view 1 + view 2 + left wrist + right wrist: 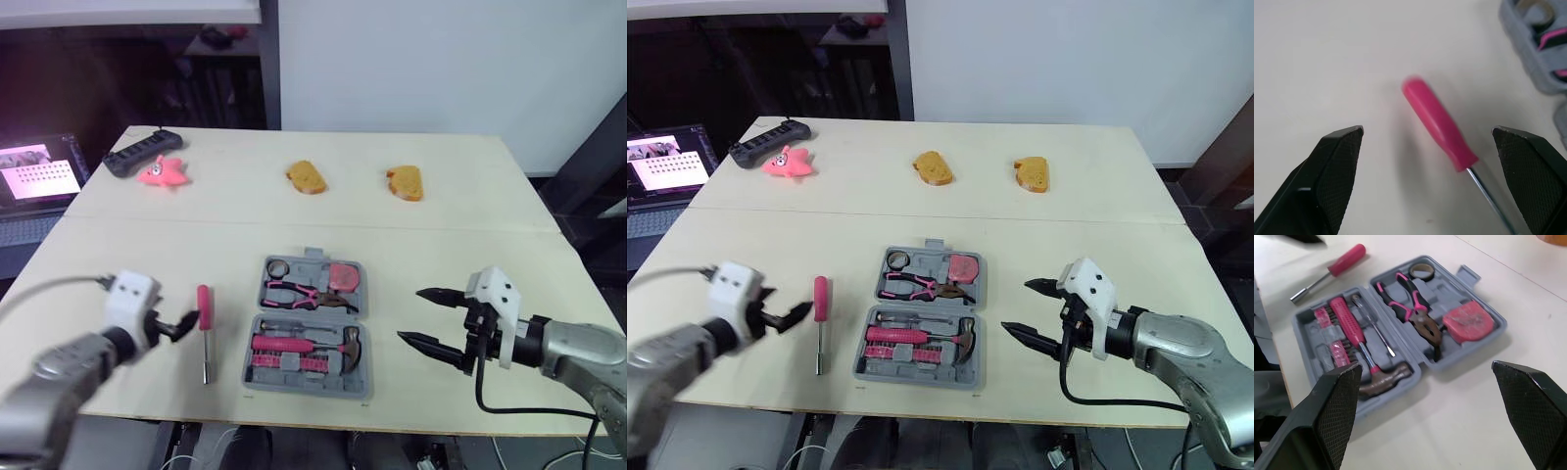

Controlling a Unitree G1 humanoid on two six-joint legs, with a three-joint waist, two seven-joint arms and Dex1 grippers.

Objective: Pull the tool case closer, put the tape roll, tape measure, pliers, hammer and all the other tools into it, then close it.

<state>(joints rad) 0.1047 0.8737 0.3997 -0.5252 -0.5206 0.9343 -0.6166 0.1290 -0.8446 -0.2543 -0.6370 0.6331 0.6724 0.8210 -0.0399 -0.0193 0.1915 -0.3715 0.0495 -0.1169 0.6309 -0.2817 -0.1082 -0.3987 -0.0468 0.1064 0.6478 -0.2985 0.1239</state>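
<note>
Pink-handled screwdriver [204, 333] lies on tabletop [118, 255] near front edge, on left-edge side of open tool case [304, 388]. Long axis runs front-to-back, handle toward far edge. Left end effector [184, 325] released, just beside handle (nearer arm). Right end effector [411, 315] released beyond case.

Left gripper [1426, 131] is shown with its black fingers [1334, 166] spread wide over the pale table [1327, 58]. A pink-handled screwdriver [1440, 125] is seen lying between them, untouched. A corner of the grey tool case [1528, 58] is seen nearby.
</note>
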